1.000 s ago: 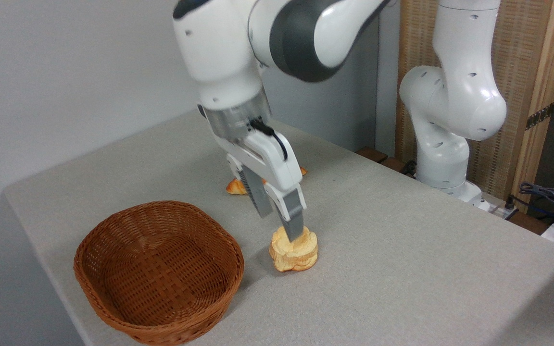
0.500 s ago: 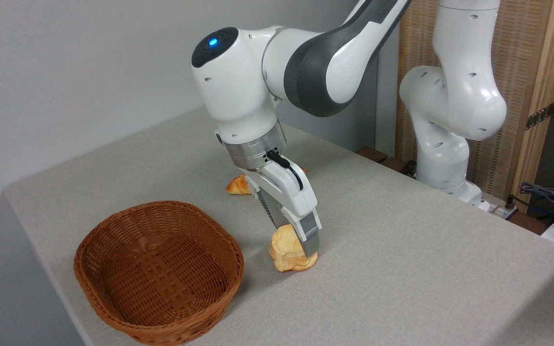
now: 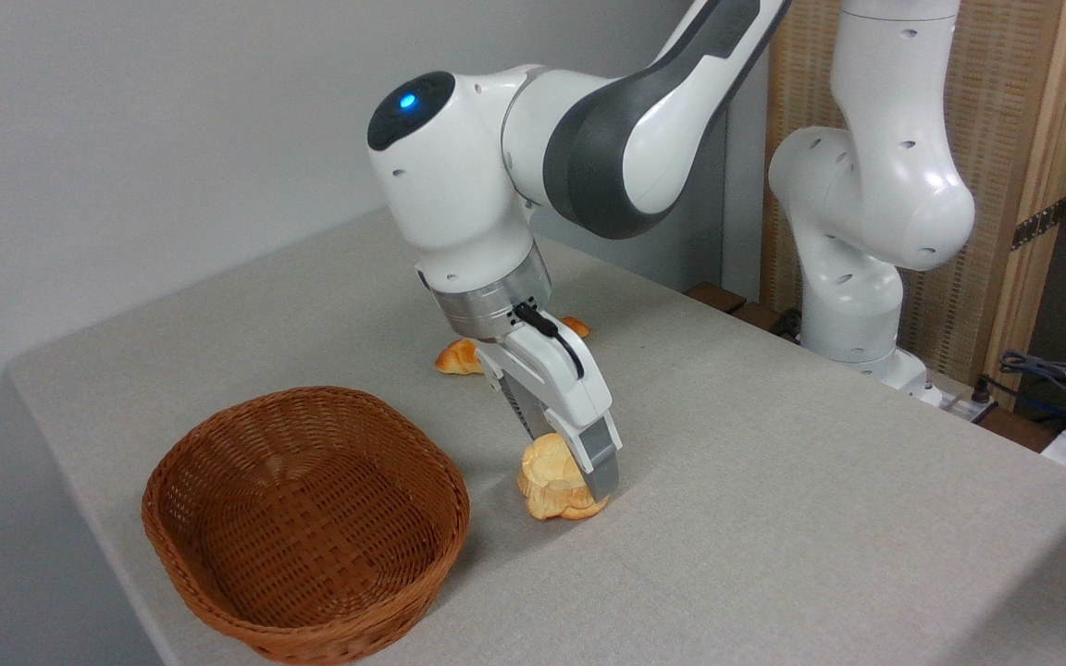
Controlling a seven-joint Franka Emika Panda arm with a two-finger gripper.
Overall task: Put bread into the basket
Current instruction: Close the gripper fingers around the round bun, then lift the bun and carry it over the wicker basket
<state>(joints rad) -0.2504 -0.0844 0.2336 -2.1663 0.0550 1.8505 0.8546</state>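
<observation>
Pale-golden bread (image 3: pixel 550 478) sits between your gripper (image 3: pixel 579 476) fingers, not squeezed on the table (image 3: pixel 774 518), beside the basket (image 3: pixel 303 523)

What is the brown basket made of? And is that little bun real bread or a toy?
The basket looks like woven wicker, glossy brown: you can see strips crossing over and under all around. The bun between the robot's fingers is pale golden with layered, lobed sides. Its surface looks smooth and a bit shiny, so it may be a plastic or foam toy, but the picture cannot settle that.
</observation>
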